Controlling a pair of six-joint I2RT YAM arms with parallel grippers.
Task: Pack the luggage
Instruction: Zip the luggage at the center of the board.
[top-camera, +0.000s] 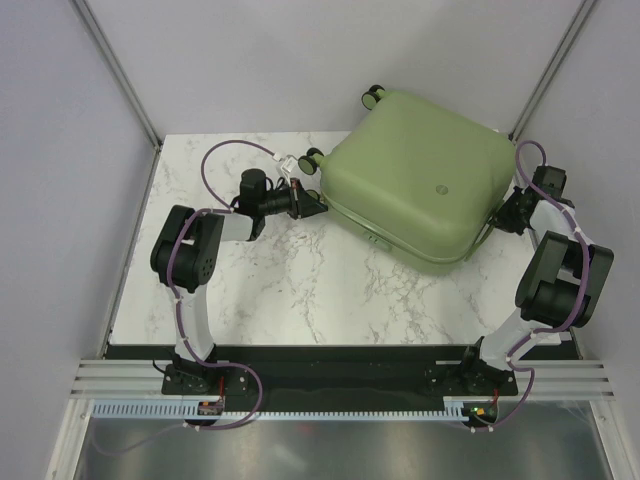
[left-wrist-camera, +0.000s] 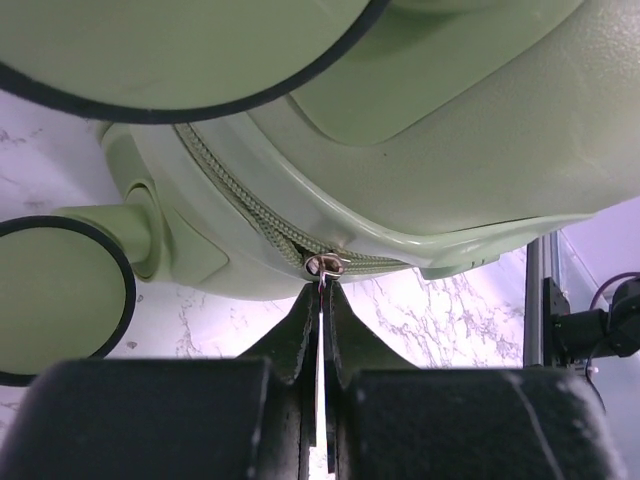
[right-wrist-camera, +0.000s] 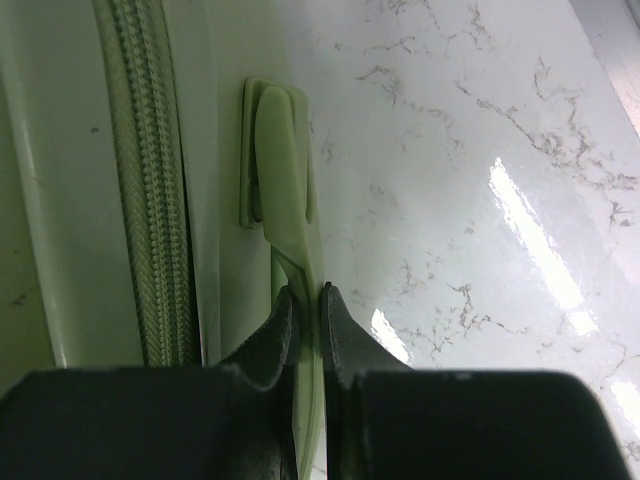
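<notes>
- Sage-green luggage (top-camera: 415, 180) lies shut and flat on the marble worktop (top-camera: 300, 290), at the far right, skewed so one corner points toward the arm bases.
- Your left arm (top-camera: 190, 250) reaches in from the left. Its jaws are pressed together on the thin tab of the zip pull (left-wrist-camera: 325, 265), at the corner by the wheels (top-camera: 313, 160).
- Your right arm (top-camera: 555, 275) comes in from the opposite side. Its jaws pinch the green side handle (right-wrist-camera: 280, 150).
- So the case sits between both arms, and the left one is the one on the zip.
- What counts for the next move: the pull is straight ahead at the left jaw tips, while the zip track (left-wrist-camera: 250, 215) runs crosswise to them, following the seam round the rounded corner.
- I judge your next pull should follow that seam rather than draw outward from the shell, with the right grip bracing the case against sliding.
</notes>
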